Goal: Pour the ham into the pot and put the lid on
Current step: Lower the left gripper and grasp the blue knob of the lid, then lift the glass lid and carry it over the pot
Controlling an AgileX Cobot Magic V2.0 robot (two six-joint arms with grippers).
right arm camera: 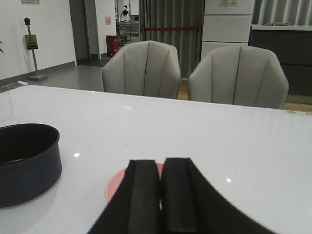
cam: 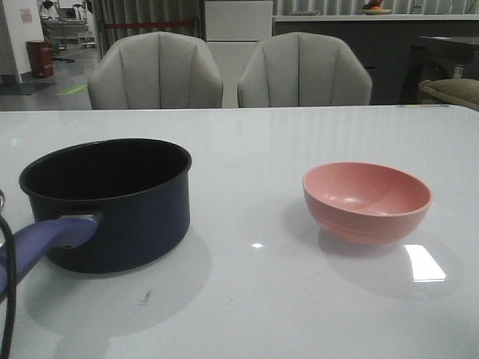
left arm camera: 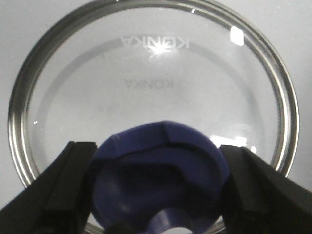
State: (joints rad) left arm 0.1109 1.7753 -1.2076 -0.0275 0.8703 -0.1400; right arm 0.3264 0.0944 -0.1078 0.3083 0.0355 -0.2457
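Note:
The dark navy pot stands at the table's left, its purple-blue handle pointing toward the near left; its inside is dark. No ham shows in any view. In the left wrist view the clear glass lid lies over the white table, and my left gripper has its black fingers pressed on both sides of the blue knob. My right gripper is shut with nothing in it, held high and nearly level, well short of the pink bowl. The pot lies to its left.
The salmon-pink bowl sits at the table's right, its visible inside bare. Two grey chairs stand behind the far table edge. A black cable hangs at the left border. Neither arm shows in the front view.

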